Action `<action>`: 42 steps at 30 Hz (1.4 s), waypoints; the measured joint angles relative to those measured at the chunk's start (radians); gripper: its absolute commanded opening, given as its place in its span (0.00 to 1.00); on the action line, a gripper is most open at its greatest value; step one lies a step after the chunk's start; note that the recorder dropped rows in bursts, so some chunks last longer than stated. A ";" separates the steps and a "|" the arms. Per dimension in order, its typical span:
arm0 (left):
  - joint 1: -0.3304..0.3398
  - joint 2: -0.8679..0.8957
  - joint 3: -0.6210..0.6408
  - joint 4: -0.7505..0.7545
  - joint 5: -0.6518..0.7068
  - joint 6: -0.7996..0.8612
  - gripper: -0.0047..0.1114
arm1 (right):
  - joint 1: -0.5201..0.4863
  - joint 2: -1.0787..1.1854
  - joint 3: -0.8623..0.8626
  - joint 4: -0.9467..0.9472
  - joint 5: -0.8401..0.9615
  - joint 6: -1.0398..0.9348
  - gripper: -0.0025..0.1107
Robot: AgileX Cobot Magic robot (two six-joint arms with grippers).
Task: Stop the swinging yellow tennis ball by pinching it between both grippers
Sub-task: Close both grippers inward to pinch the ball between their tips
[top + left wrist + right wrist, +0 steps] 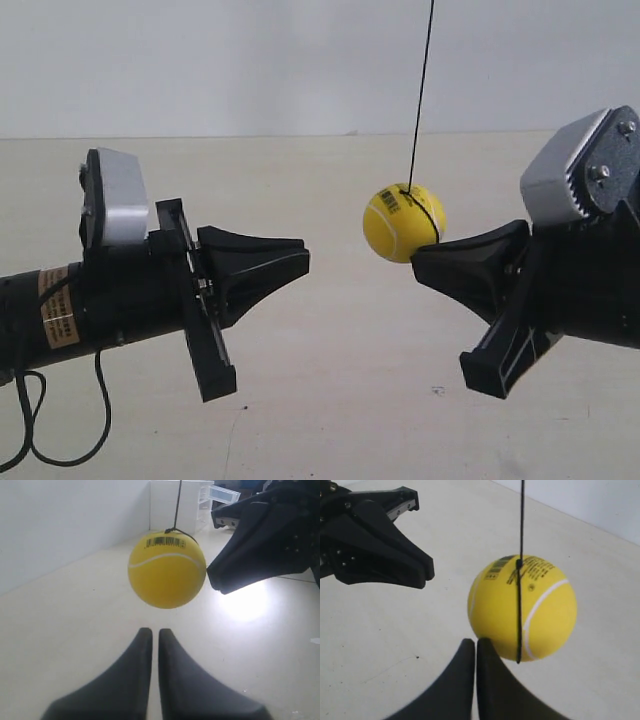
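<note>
Hanging from string [420, 100], ball [404, 223] sits at tip of right hand [418, 262], left hand [303, 262] well apart. Left wrist: left hand [151, 631] closed into a wedge, likely for pushing, ball [166, 570] ahead. Right wrist: right hand [471, 642] closed too, ball [522, 607] just beside.

A pale beige counter [330, 410] runs back to a plain white wall [250, 60]. A small dark speck [437, 390] sits on the counter. From the left wrist view, a white cabinet [162, 505] stands at the far end, and a bright glare patch [245, 605] lies on the counter.
</note>
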 measured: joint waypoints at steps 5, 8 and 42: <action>0.000 0.000 0.000 -0.002 0.000 -0.002 0.08 | 0.000 0.000 0.000 0.025 0.095 -0.030 0.02; 0.000 0.000 0.000 0.005 0.000 -0.002 0.08 | 0.000 0.000 0.000 0.038 0.073 -0.035 0.02; -0.058 0.011 -0.046 0.059 0.008 -0.069 0.08 | -0.004 0.000 0.000 0.022 -0.059 -0.005 0.02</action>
